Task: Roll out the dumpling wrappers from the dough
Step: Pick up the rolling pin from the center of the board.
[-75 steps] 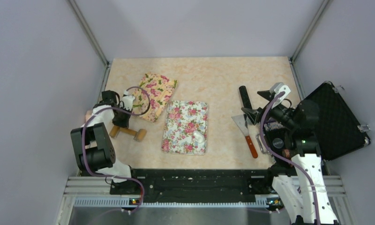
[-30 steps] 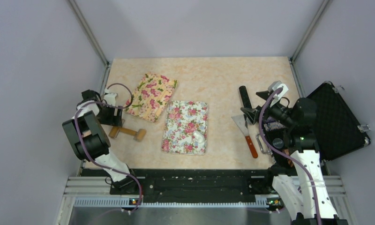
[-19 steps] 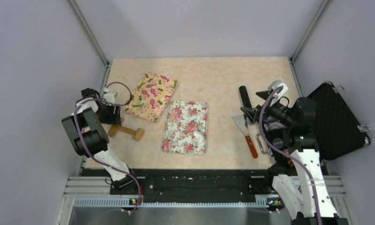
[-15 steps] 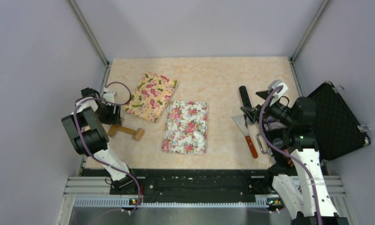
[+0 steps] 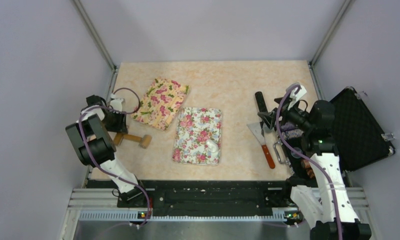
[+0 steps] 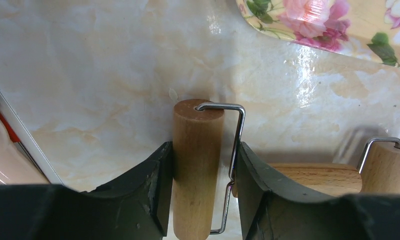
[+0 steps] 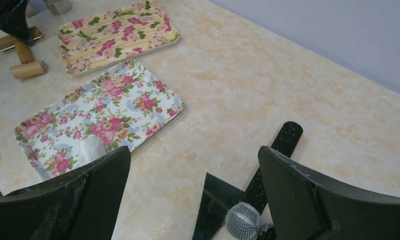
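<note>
Wooden T-handled dough roller (image 6: 197, 160) lies well left of the white rose-print rectangular tray (image 5: 195, 127). Left gripper (image 6: 203, 150) jaws are narrow round one of its end cylinders; firm pinch or not, can't tell. Right gripper (image 7: 193, 155) gapes wide, right of tray. Small white dough piece (image 5: 211, 145) sits on tray's near end. Step: grabbing roller. Next, prob.: finish squeeze, lift, carry to dough.

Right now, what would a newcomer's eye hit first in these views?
The two floral trays, centre: the yellow tray toward the back left, the white rose-print tray nearer, a small white dough piece on its near end. At the left edge of the table the left end effector straddles an end cylinder of a small wooden roller; at right the right end effector hangs wide open near a scraper and a black case.
</note>
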Motion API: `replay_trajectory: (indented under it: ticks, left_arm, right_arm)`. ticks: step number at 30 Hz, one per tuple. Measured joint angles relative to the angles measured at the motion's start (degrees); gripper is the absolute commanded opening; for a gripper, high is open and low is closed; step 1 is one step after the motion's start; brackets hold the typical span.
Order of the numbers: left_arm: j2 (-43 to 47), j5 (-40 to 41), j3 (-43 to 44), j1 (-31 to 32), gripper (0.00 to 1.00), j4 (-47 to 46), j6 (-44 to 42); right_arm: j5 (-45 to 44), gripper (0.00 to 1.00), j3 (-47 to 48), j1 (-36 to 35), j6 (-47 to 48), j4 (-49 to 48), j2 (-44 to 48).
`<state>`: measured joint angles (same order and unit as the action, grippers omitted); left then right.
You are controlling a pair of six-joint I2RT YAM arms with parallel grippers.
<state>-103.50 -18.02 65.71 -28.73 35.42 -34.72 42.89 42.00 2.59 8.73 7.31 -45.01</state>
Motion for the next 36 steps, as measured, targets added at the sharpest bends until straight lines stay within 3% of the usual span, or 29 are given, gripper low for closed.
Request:
replay_trajectory:
  ticks: [2, 7, 22, 36]
  left_arm:
    - [-0.02, -0.46, 0.02, -0.28, 0.29, -0.04, -0.11]
    - [0.02, -0.90, -0.02, -0.50, 0.00, 0.02, -0.76]
    - [0.46, -7.58, -0.35, -3.72, 0.00, 0.83, -2.99]
    - [5.77, -15.65, -1.79, -4.24, 0.00, 8.41, -1.22]
  right_arm:
    - [0.37, 0.97, 0.00, 0.44, 0.02, 0.70, 0.00]
    - [0.90, 0.97, 0.02, 0.98, 0.17, 2.29, 0.00]
    - [1.64, 0.97, 0.07, 1.07, 0.17, 2.51, -0.04]
    - [4.15, 0.96, 1.42, 0.76, -1.33, 2.12, -2.43]
